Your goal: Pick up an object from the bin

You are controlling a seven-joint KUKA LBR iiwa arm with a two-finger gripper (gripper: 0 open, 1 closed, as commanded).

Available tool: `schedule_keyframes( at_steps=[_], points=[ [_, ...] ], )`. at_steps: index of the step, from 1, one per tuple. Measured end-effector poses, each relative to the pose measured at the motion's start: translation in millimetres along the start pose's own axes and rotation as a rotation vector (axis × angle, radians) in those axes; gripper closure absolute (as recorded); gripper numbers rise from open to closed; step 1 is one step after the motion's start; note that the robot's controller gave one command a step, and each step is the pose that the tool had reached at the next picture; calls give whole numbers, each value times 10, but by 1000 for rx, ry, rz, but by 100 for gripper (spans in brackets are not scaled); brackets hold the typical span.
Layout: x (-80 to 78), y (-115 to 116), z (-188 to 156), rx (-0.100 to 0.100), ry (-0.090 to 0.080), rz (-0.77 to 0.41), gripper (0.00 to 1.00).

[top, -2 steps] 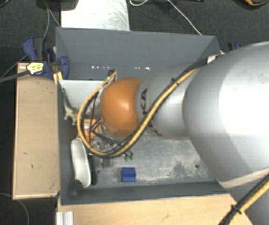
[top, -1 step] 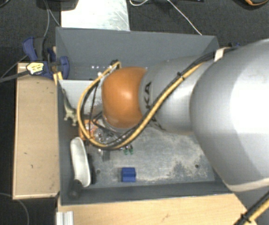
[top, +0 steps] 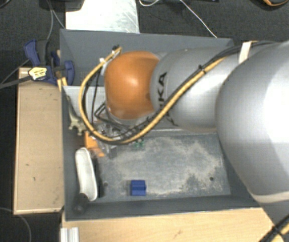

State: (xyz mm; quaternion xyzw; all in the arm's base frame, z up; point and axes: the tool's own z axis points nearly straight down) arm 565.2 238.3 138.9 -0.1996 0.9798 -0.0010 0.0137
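My gripper (top: pixel 113 130) shows as a dark body under the wrist, low over the bin's left side near the back. Just left of and below it lies a small orange thing (top: pixel 91 144), partly hidden by cables. A tiny green piece (top: pixel 137 144) lies on the floor right beneath the wrist's front edge. A pale, light-coloured thing (top: pixel 74 121) rests against the left wall beside the gripper. Whether anything is held is hidden.
A white oblong thing (top: pixel 86 173) lies along the left wall toward the front. A small blue block (top: pixel 137 187) sits near the front wall. The arm covers the bin's back and right side. The scuffed floor in the front middle is bare.
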Motion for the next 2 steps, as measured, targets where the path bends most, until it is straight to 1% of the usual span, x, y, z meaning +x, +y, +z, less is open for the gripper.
schedule_keyframes(
  at_steps=[1,2],
  points=[
    [-127,5,-605,3,-5,77,100],
    [204,-34,-729,1,2,-84,100]
  ],
)
